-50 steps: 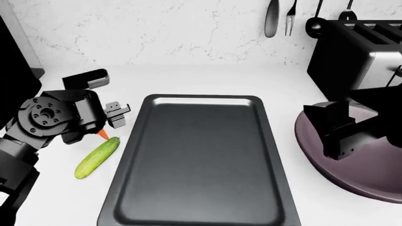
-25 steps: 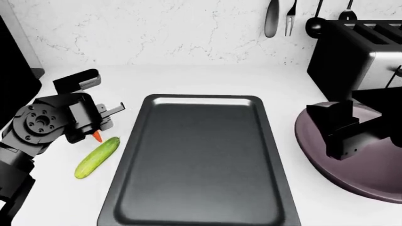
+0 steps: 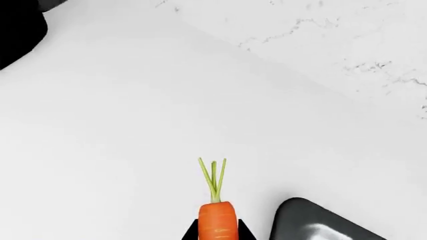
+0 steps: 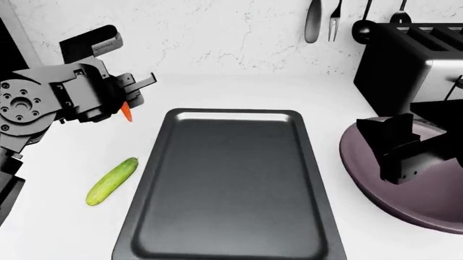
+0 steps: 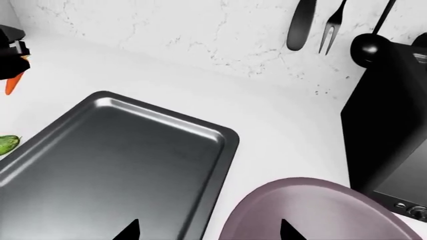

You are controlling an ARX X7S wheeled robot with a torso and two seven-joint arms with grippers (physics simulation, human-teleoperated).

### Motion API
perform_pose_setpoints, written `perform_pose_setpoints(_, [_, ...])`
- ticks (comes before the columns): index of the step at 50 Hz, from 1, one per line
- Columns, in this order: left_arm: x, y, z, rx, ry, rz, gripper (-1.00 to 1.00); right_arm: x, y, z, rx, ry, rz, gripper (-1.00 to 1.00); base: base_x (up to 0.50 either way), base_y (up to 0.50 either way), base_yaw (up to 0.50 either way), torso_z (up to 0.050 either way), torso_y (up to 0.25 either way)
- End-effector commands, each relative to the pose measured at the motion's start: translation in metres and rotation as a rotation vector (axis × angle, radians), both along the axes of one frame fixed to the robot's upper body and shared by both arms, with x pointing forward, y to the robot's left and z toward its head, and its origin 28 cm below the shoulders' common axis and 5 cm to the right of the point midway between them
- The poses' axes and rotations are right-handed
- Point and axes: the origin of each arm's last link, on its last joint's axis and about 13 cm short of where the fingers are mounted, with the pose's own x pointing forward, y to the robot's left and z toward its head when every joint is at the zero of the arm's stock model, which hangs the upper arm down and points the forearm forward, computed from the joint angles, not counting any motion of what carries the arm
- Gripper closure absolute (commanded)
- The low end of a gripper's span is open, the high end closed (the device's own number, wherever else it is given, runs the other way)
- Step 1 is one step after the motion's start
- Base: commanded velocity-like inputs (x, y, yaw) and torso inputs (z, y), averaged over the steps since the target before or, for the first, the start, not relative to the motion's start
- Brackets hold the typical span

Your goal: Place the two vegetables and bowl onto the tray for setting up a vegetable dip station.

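Grey metal tray (image 4: 231, 184) bare; mauve bowl (image 4: 405, 189) beside it.

The head camera looks forward and down over the white counter, taking in the flat dark grey metal tray (image 4: 227, 184). The left wrist camera sits close behind the left gripper (image 3: 217, 235), facing past a thin orange carrot (image 3: 217, 225) toward the marbled wall. The right wrist camera looks over the tray and a mauve-purple bowl (image 5: 313, 215); all three views share the tray's far corner.

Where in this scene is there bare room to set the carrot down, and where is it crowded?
The tray is wholly bare. Counter between its far rim and the wall is free. The right is crowded: bowl, toaster, right gripper. The cucumber borders the tray's left.
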Motion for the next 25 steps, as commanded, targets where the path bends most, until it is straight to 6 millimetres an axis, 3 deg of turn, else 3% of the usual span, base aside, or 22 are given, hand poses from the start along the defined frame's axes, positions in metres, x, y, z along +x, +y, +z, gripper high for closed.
perform_pose_setpoints(1, [-0.004, -0.025, 0.035, 0.014, -0.059, -0.188, 1.00, -0.002, 0.001, 0.003, 0.000, -0.004, -0.003, -1.00, 0.00, 0.00, 0.00, 0.000, 0.000])
perform_pose_setpoints(16, [0.012, -0.077, 0.002, 0.038, 0.113, -0.498, 1.00, -0.004, 0.001, 0.005, -0.002, -0.010, -0.006, -1.00, 0.00, 0.00, 0.00, 0.000, 0.000])
perform_pose_setpoints(25, [0.015, -0.084, -0.014, 0.032, 0.177, -0.547, 1.00, -0.006, -0.001, 0.005, 0.005, -0.008, -0.017, -1.00, 0.00, 0.00, 0.00, 0.000, 0.000])
